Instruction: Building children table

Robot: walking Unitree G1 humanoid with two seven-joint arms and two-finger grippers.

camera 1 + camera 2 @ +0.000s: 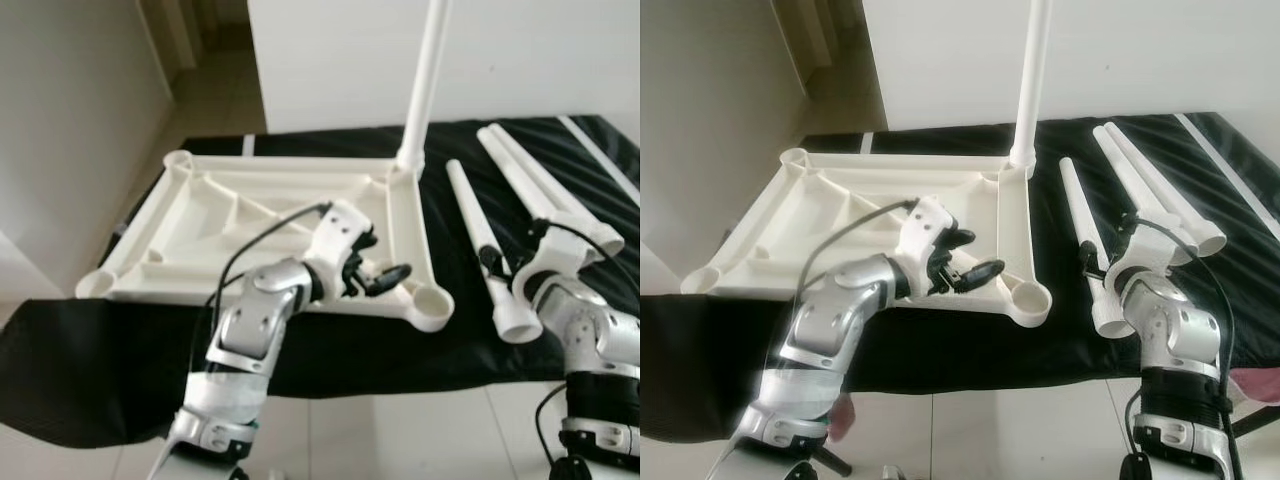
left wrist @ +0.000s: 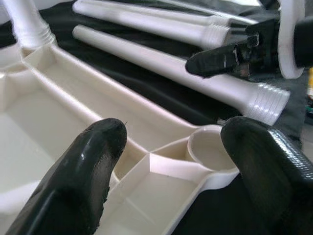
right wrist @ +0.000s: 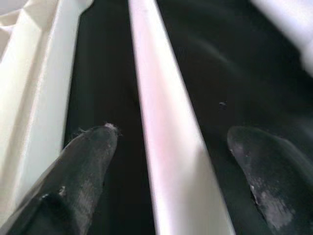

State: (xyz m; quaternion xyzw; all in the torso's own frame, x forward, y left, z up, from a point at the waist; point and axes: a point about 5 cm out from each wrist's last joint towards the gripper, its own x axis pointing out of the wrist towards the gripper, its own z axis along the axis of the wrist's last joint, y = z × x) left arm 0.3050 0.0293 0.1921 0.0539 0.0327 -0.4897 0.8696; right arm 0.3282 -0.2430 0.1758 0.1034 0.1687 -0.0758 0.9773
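The white plastic tabletop (image 1: 200, 215) lies upside down on a black cloth. One white leg (image 1: 428, 80) stands upright in its far right corner socket. The near right socket (image 1: 432, 298) is bare. My left gripper (image 1: 382, 262) hovers open over the tabletop's near right part, just short of that socket (image 2: 210, 149). Three loose legs lie to the right. My right gripper (image 1: 512, 248) is open and straddles the nearest leg (image 1: 470, 215), one finger (image 3: 93, 147) on each side of the leg (image 3: 166, 122), without closing on it.
Two more legs (image 1: 540, 185) lie side by side further right, and a flat white stripe (image 1: 600, 150) is near the cloth's right edge. The black cloth (image 1: 100, 340) ends at tiled floor in front. A white wall rises behind.
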